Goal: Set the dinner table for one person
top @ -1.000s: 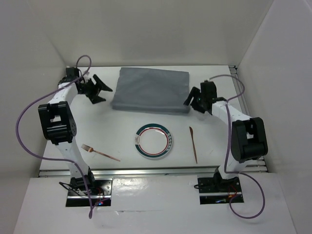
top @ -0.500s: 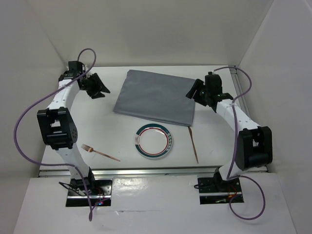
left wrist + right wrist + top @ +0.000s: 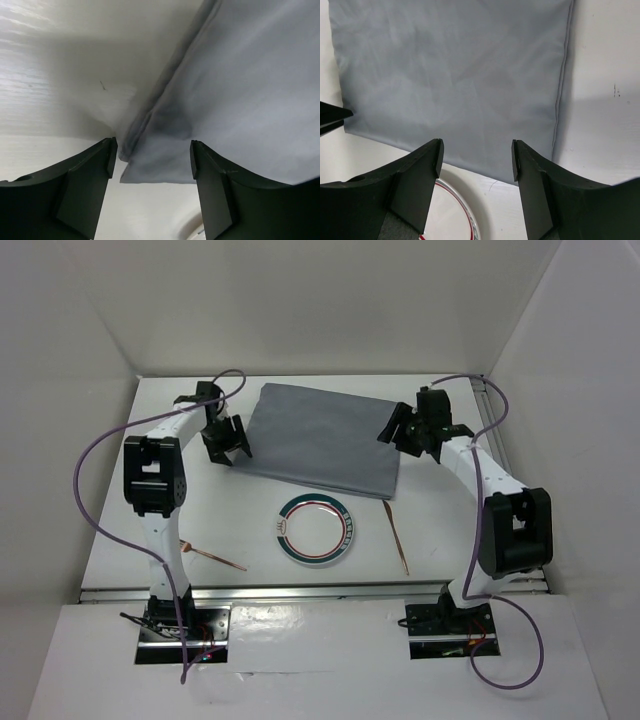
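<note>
Near edge of the dinner table: fork lies askew at left, plate in the centre, knife at right, angled. None is squared up.

Beyond the plate, the grey cloth lies skewed and not under the plate.

Left gripper: fingers apart, astride the cloth's corner. Right gripper: fingers apart above the cloth, gripping nothing.

Judgement: early stage. Cloth placement and cutlery alignment remain.
</note>
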{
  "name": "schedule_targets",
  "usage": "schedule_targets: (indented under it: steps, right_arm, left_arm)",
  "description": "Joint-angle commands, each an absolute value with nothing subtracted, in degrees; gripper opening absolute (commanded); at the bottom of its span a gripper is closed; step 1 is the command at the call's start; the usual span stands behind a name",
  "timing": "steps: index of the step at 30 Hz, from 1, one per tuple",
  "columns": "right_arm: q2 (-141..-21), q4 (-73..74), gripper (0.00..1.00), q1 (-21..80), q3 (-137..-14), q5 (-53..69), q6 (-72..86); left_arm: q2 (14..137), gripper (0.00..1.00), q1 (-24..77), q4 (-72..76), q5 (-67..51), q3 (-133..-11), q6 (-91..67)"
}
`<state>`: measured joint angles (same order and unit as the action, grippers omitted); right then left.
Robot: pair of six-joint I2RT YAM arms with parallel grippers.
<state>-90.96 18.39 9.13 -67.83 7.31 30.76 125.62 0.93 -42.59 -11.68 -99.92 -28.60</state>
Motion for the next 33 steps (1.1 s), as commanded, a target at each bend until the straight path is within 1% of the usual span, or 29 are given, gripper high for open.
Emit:
schedule_targets:
  steps: [1,3,5,6,7,8,9,10,11,17,22,25,30,33]
  right_arm:
    - [-87.54,20.39,0.68,9.32,-69.7,6.77,29.53]
    - [-86.23,20.39,0.68,9.32,-69.7,6.77,29.53]
    - [-85.7,21.53,0.7,9.32,-69.7,6.77,29.53]
    - [-85.69,21.53,0.7,9.32,-69.7,6.77,29.53]
    - [-85.17,21.53,0.7,9.32,-69.7,6.16,29.53]
    - [-84.56,22.23,0.7,9.32,-69.7,6.15,29.53]
    - [-84.55,22.24,0.7,9.32,-69.7,6.15,29.53]
    - [-83.85,22.76,0.7,9.32,-69.7,5.54,29.53]
    - [-83.33,22.76,0.7,9.32,-69.7,5.54,29.53]
    - [-82.79,25.04,0.7,9.32,-69.09,5.54,29.0]
    - [-81.74,25.57,0.71,9.84,-66.18,8.69,28.48]
    - [-81.74,26.27,0.71,12.03,-64.86,10.54,27.25]
    - [-81.74,28.13,0.79,18.27,-61.09,9.23,27.77]
    - [-80.6,27.43,0.81,20.57,-57.23,9.84,30.57]
  left_arm:
    - [125.33,0.77,0.7,-42.55,-7.04,-101.78,-28.29]
    - [125.86,0.75,0.7,-42.01,-7.65,-100.03,-29.08]
    - [125.86,0.68,0.7,-40.52,-8.69,-97.84,-29.61]
    - [125.86,0.63,0.7,-40.0,-9.4,-97.13,-29.62]
    - [125.86,0.54,0.7,-39.99,-9.93,-96.51,-29.62]
    - [125.86,0.31,0.7,-39.29,-9.93,-95.98,-29.62]
    - [125.86,0.18,0.7,-39.29,-9.93,-95.19,-29.62]
    - [125.25,0.06,0.7,-39.29,-9.24,-94.66,-30.4]
    - [124.29,0.0,0.7,-39.29,-9.23,-94.14,-30.41]
    - [117.44,0.0,-0.44,-36.66,-7.65,-84.66,-33.05]
    - [109.78,0.0,-2.19,-34.28,-4.04,-74.63,-36.47]
    - [108.64,0.0,-2.2,-33.4,-4.04,-72.25,-36.47]
    - [109.25,0.0,-2.72,-33.93,-4.04,-72.77,-36.47]
    - [109.78,0.0,-3.33,-33.93,-4.04,-72.77,-36.47]
